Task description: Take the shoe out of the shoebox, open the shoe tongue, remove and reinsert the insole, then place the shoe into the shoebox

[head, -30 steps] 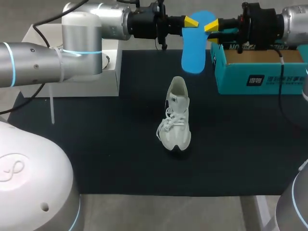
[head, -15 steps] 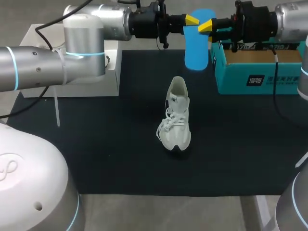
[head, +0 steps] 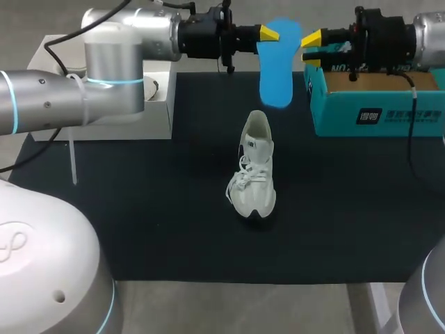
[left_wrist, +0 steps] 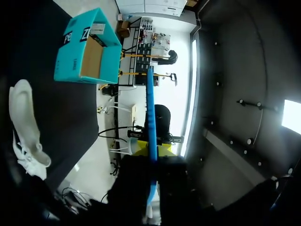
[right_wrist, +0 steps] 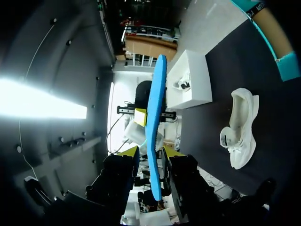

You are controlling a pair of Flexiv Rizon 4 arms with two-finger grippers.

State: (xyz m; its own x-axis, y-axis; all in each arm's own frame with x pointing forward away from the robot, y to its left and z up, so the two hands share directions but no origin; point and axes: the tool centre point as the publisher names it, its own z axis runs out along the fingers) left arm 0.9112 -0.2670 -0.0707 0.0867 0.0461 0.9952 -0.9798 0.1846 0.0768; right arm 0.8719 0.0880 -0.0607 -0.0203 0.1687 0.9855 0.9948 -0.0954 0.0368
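as far as the head view is showing, i am sitting about midway through the job. the shoe (head: 254,170) is already out and standing upright on the black mat (head: 139,209) at the centre of the frame, toe toward the bottom edge. the blue insole (head: 277,66) is out of it, hanging in the air at upper centre. my left gripper (head: 270,33), coming in from the upper left, is pinching the insole's top end. my right gripper (head: 311,50) is opening and drawing away to the right of it, yellow tips parted and not touching. the teal shoebox (head: 379,104) is sitting open at the upper right, partly under that arm. whether the tongue is lying open i am not managing to tell. what is remaining, i am judging, is sliding the insole back in and boxing the shoe. a white box (head: 104,118) is sitting at the upper left, well apart from the shoe.

from the left wrist, the insole (left_wrist: 150,113) is running edge-on straight out from between my clamped fingers, with the shoe (left_wrist: 23,122) and shoebox (left_wrist: 84,52) off to one side.

from the right wrist, the insole (right_wrist: 155,94) is lining up with the gap of my spread fingers (right_wrist: 128,154), yet nothing is being gripped. the shoe (right_wrist: 240,127) is lying on the mat between shoebox (right_wrist: 277,52) and white box (right_wrist: 195,80). i am counting the right arm over the shoebox's mouth as the likely obstacle.
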